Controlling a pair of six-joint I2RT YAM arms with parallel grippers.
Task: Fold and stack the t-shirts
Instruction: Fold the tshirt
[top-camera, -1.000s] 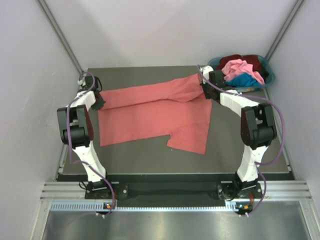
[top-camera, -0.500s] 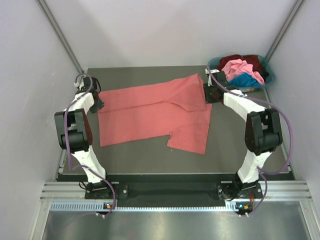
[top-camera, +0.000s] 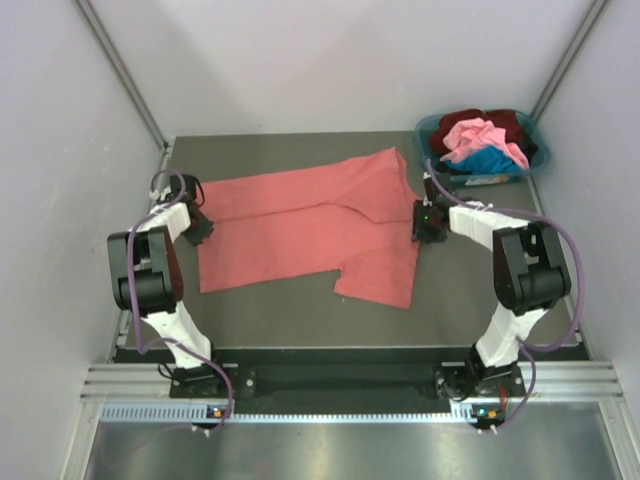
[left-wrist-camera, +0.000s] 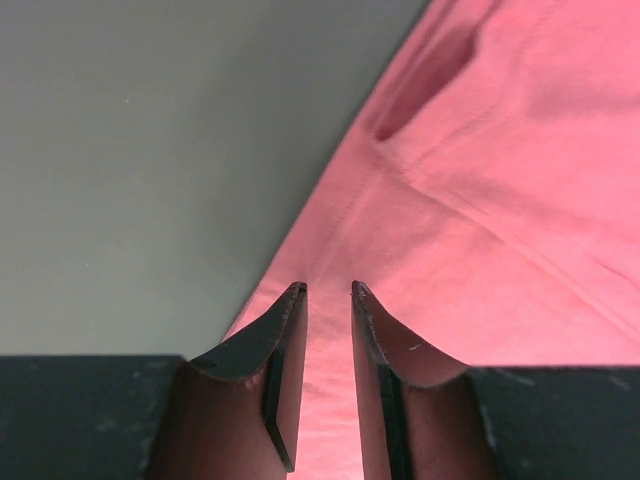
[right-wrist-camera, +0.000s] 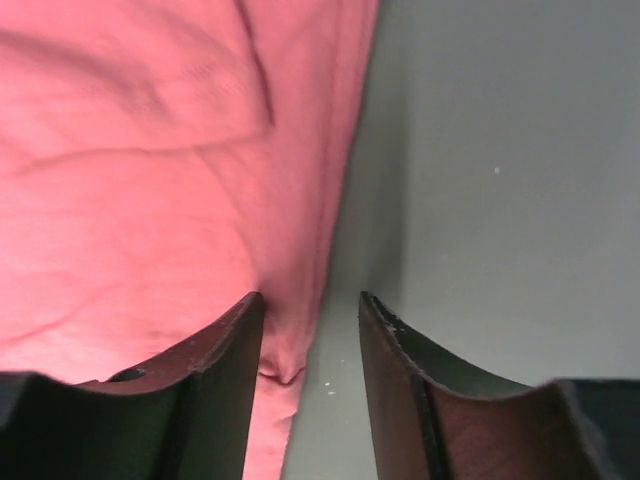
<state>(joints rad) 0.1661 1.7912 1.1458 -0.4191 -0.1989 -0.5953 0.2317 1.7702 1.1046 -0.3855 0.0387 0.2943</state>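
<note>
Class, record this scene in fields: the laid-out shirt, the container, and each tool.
Laid out: salmon-red t-shirt, lying on the table
Container: teal basket, far right corner; holds pink shirt, maroon shirt, blue shirt
Left tool: narrowly open, at the shirt's left edge
Right tool: open, straddling the shirt's right edge

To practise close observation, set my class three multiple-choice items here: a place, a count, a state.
1. Where does the teal basket stand? A far right corner; B near left corner; C centre.
2. How many shirt colours show in it? A one; B three; C five.
3. The right fingers are: A open; B shut tight; C out of view.
Answers: A, the top view shows it far right; B, pink, maroon, blue; A, a clear gap, astride the salmon-red t-shirt's edge.
</note>
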